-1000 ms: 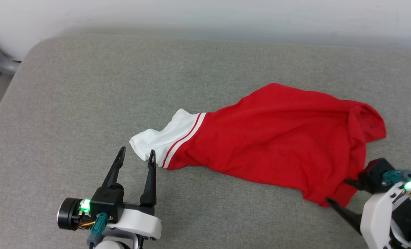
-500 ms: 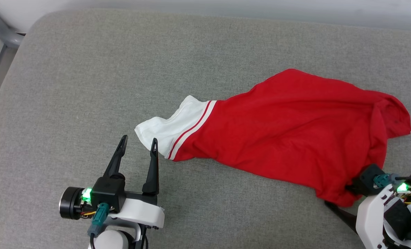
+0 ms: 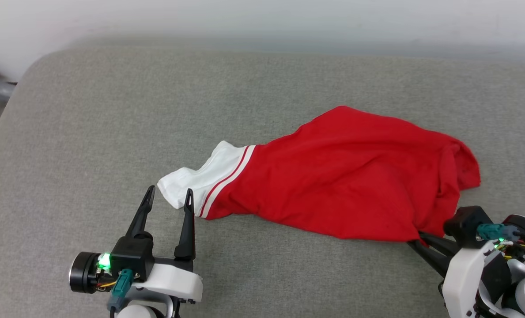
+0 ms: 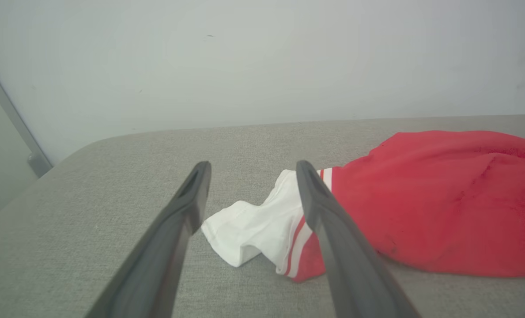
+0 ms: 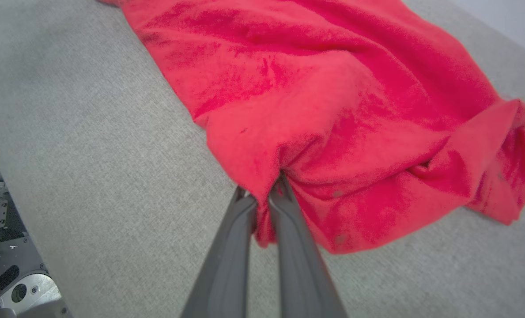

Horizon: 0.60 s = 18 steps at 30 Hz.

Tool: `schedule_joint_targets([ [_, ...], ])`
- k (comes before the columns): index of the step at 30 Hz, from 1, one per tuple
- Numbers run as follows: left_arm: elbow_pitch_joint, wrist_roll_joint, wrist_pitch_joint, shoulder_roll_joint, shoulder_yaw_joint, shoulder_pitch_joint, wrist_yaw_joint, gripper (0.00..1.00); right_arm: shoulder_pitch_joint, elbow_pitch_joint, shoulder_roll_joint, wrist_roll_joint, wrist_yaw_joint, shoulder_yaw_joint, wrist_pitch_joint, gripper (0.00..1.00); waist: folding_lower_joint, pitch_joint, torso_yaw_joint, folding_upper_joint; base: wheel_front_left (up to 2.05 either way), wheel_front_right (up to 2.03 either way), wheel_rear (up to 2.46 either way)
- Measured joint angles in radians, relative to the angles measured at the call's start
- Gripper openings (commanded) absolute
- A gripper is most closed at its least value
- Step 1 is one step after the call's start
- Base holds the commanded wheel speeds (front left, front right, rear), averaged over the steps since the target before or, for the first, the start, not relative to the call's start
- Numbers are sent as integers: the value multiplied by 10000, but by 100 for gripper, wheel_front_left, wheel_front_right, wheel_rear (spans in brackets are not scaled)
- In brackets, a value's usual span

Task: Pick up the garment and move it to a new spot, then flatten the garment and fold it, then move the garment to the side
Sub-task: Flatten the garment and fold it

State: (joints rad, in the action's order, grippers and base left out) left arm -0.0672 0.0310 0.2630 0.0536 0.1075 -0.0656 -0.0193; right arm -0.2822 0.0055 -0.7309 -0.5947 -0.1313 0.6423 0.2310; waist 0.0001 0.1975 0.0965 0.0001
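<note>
garment (image 3: 341, 185) lies crumpled on grey cushion (image 3: 112, 110), long axis running left-right: white sleeve (image 3: 196, 176) at robot's left end, bunched red hem at right end; right gripper (image 5: 262, 198) pinches the near right corner, jaws pressed together on cloth; left gripper (image 3: 170, 190) spread wide, sleeve tip just ahead of it, ungripped

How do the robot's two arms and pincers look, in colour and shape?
Both have two long, dark, tapering fingers on a black block. Behind the left pincer come a white shell, a green light, a teal plug with thin wires, and a black cylinder. The right pincer has a similar white shell, green light and teal plug.
</note>
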Motion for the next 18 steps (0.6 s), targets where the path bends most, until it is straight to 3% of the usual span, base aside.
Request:
schedule_joint_targets([
  [12,31,-15,0,31,-205,377,63,100,2754,-3183,322,-67,0,-2303,1127,0,0,-615,-540,0,0,0,0],
  [18,82,-35,0,31,-265,498,65,100,3914,-4383,905,178,0,-3810,1565,0,-1,-805,-606,0,0,0,0],
])
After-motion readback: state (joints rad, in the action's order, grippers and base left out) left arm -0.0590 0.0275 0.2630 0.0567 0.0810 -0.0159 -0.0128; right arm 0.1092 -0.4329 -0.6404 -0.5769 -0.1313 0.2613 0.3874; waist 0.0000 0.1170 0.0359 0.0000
